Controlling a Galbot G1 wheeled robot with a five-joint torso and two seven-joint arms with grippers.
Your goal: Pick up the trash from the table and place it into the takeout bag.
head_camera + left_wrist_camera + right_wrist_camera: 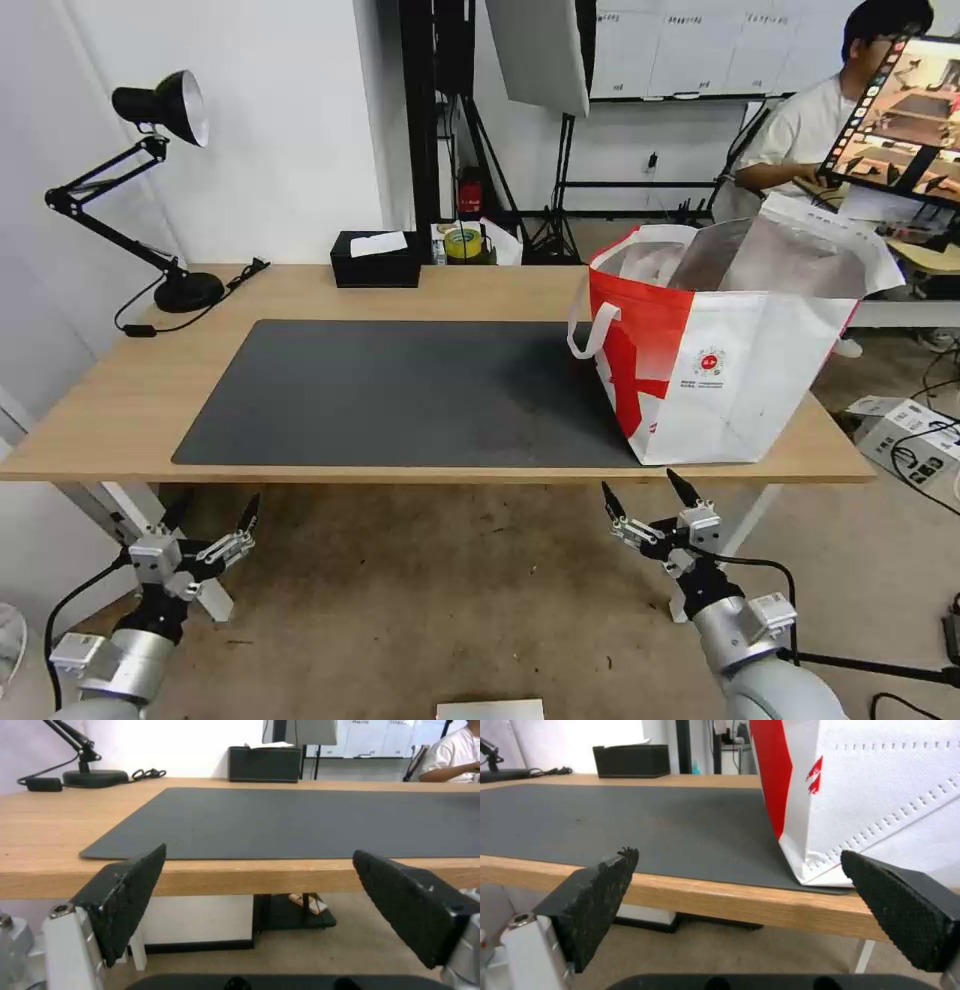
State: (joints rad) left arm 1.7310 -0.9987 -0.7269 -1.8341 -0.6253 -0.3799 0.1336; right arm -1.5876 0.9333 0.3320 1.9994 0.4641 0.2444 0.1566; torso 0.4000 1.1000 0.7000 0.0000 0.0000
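The takeout bag [720, 370], red and white with silver lining, stands open on the right end of the table [130, 390], partly on the dark grey mat [400, 390]. The trash is out of view; the mat's surface is bare. My left gripper [213, 505] hangs open below the table's front edge at the left, facing the mat [300, 821]. My right gripper [640, 482] is open too, below the front edge, just in front of the bag's near corner [880, 795]. Nothing sits between either pair of fingers.
A black tissue box [376, 260] stands at the table's back edge. A black desk lamp [160, 110] with its cord stands at the back left. Behind the bag are a seated person, a screen and stands. A carton [910, 440] lies on the floor at right.
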